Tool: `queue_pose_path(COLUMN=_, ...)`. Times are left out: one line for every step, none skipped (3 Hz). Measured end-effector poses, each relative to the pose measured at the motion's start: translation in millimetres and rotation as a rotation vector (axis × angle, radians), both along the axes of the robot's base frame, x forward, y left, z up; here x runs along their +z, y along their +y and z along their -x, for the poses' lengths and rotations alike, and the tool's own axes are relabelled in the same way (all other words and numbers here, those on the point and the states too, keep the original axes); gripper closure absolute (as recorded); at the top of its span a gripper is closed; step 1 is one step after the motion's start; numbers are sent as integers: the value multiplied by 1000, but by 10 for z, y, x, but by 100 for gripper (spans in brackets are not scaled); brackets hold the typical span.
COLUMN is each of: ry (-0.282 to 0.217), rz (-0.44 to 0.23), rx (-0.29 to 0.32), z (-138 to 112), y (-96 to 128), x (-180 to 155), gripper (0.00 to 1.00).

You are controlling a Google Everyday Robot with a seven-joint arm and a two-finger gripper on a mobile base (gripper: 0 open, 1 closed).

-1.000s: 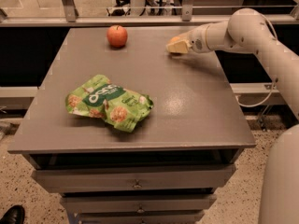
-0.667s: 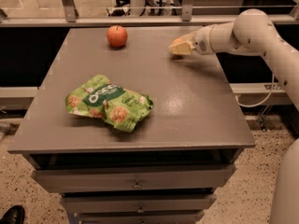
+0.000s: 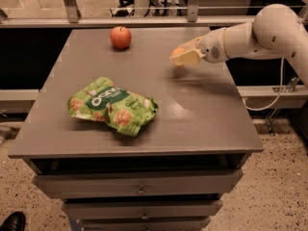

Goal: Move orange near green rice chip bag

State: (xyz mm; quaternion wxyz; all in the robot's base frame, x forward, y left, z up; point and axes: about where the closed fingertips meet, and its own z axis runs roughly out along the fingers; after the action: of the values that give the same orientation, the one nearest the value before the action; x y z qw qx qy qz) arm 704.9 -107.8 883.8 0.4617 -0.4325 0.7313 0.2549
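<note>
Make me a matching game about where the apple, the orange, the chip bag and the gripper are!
Things:
1 apple
2 orange
3 green rice chip bag
4 gripper

Places:
A front left of the table
B over the table's right rear part
C by the table's far edge
D held in the gripper

Pairs: 1-C, 2-D, 3-A, 4-B

The bench (image 3: 207,124) is plain mid-grey, top and drawer fronts alike. Toward its left edge lies the green rice chip bag (image 3: 113,105), bright green foil with a dark green label, white lettering and round tan rice cakes printed on it. Near the far edge is a red apple (image 3: 121,37), and toward the far right corner hangs the gripper (image 3: 179,57), pale cream-yellow on a white arm (image 3: 250,32), clasping the orange (image 3: 177,51), of which a dull orange sliver shows.
</note>
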Motion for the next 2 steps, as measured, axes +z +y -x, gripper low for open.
queue_pose_path(ry=69, rz=-16, rx=126, z=402, y=253, x=-134, gripper=100)
queue_pose_path(ry=134, rz=-39, rx=236, z=732, y=488, x=-253, gripper=100)
